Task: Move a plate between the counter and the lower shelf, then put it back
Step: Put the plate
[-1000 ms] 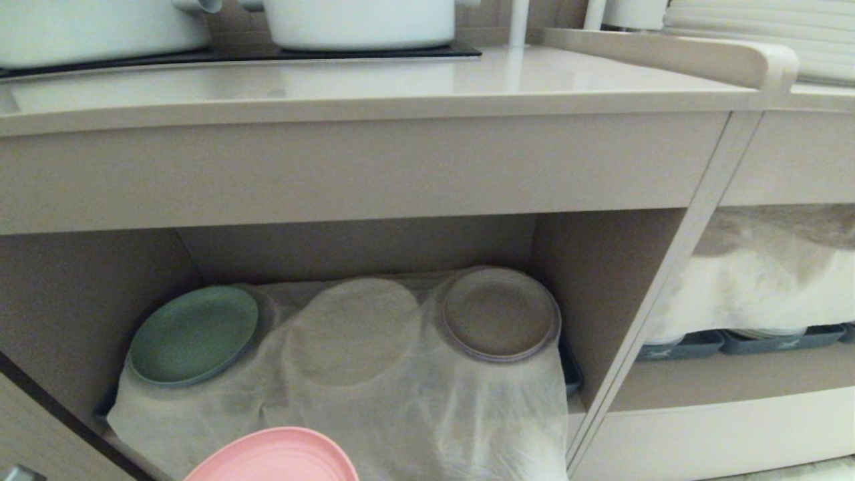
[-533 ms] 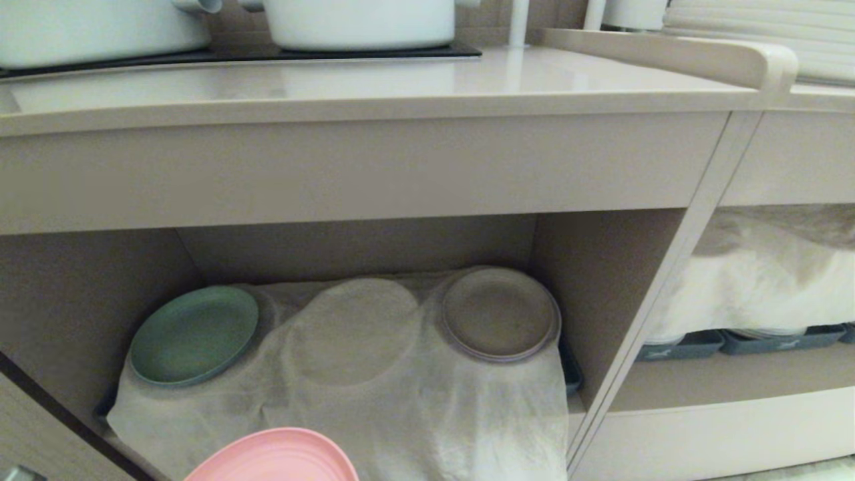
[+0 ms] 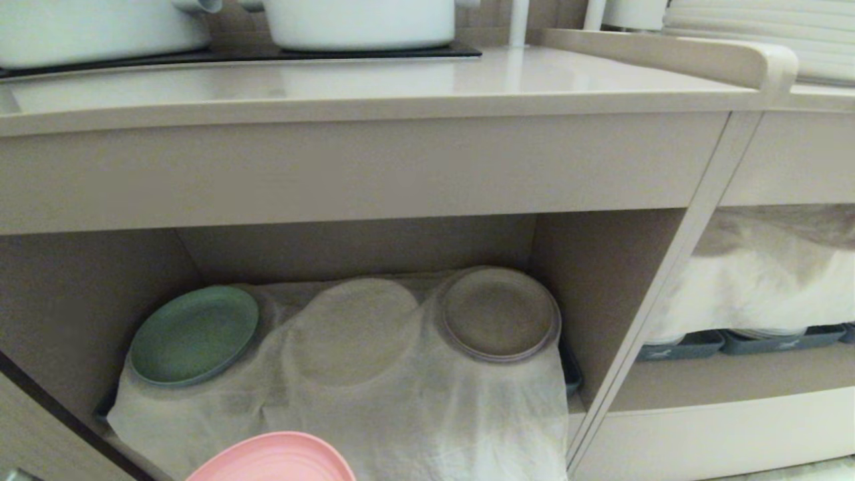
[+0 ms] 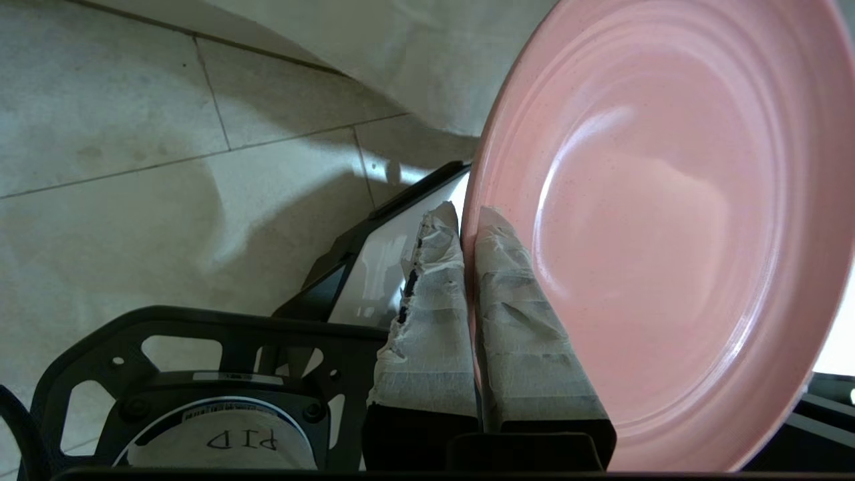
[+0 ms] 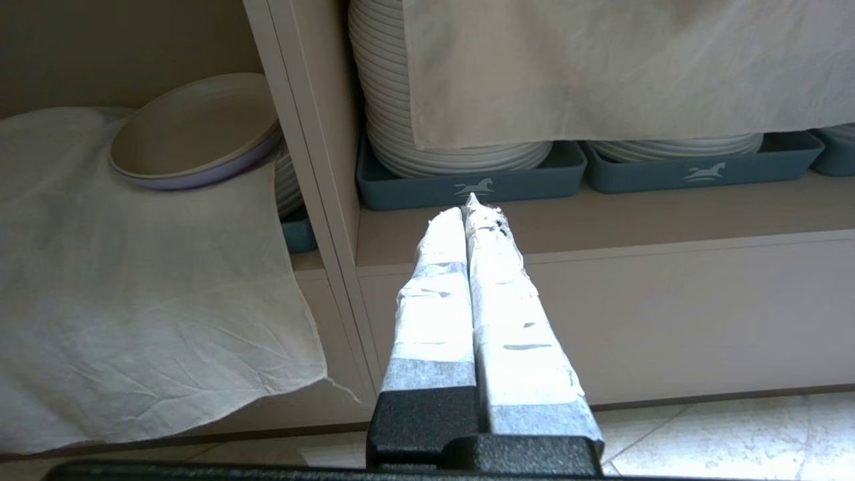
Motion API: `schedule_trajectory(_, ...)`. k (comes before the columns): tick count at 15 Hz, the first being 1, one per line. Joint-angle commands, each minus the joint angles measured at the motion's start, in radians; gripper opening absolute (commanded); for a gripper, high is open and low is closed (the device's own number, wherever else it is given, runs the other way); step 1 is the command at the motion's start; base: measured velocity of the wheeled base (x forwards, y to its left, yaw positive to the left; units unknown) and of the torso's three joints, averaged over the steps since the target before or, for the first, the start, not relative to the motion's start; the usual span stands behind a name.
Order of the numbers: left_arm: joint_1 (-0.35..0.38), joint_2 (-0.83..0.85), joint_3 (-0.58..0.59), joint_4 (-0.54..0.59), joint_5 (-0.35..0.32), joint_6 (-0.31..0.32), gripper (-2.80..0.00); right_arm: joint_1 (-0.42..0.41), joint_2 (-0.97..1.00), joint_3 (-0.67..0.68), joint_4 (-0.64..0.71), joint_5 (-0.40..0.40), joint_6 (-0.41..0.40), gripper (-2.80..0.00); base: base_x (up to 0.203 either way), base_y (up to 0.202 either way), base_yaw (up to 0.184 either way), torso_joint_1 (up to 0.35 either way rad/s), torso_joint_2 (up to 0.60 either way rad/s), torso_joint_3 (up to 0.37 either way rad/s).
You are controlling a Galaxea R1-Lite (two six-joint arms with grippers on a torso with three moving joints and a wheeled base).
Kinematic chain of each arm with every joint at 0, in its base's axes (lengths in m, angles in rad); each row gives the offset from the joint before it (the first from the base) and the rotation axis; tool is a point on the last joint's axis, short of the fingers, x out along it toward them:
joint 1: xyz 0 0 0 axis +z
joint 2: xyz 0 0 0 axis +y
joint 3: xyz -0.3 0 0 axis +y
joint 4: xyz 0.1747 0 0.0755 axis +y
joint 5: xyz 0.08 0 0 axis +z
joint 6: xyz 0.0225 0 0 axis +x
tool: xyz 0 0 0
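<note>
Left pincer is clamped tight, its two taped fingers pressed nearly together on a thin rim. Right pincer hangs idle, taped fingers fully together, holding nothing.

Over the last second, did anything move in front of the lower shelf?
Barely. The pink plate sits very slightly lower at the head view's bottom edge. The left gripper stays shut on its rim. The green plate and brown-grey plate lie unmoved on the white cloth; the right gripper hangs shut.

The letters "PID", seen upside down, stand on a round white label on the robot's base; possibly more text is hidden.
</note>
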Motion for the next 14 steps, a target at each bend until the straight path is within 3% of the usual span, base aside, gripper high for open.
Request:
schedule_trajectory(1,0.000,-0.002,-0.001,0.001,0.001,-0.004,-2.80,0.001,0.001,0.000,0.000,-0.001,0.000,-2.80,0.000,0.000,0.000,0.000,0.00,0.000)
schedule_trajectory(7,0.000,-0.008,-0.001,0.002,0.001,-0.004,-2.80,0.001,0.001,0.000,0.001,-0.001,-0.003,-2.80,0.000,0.000,0.000,0.007,-0.03,-0.027)
schedule_trajectory(11,0.000,-0.010,-0.001,0.002,0.001,-0.004,-2.80,0.001,0.001,0.000,0.001,-0.001,-0.004,-2.80,0.000,0.000,0.000,0.074,-0.26,-0.274)
schedule_trajectory(14,0.000,-0.013,-0.001,0.002,0.001,-0.004,-2.80,0.001,0.001,0.000,0.000,-0.001,-0.005,-2.80,0.000,0.000,0.000,0.188,-0.57,-0.294)
